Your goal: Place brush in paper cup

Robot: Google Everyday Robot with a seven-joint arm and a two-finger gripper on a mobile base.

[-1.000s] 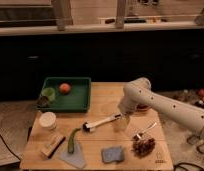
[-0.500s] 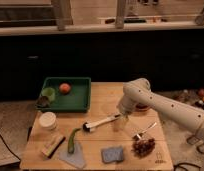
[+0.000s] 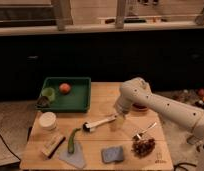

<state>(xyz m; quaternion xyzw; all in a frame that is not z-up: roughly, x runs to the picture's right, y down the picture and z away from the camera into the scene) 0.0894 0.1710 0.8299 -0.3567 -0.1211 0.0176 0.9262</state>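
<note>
The brush (image 3: 99,123) lies on the wooden table (image 3: 102,102) near the middle. Its black round head points left and its white handle runs right. My gripper (image 3: 117,122) is down at the right end of the handle, a little above the table, and hides the handle's tip. The white arm (image 3: 160,106) reaches in from the right. The paper cup (image 3: 47,121), short, wide and white, stands upright at the left of the table, about a hand's length left of the brush head.
A green tray (image 3: 77,102) at the back left holds an orange fruit (image 3: 65,88) and a small green cup (image 3: 48,93). A wooden block (image 3: 52,144), green vegetable (image 3: 72,140), grey cloth (image 3: 73,158), blue sponge (image 3: 112,154), grapes (image 3: 143,146), spoon (image 3: 145,131) and dark red bowl (image 3: 140,106) lie around.
</note>
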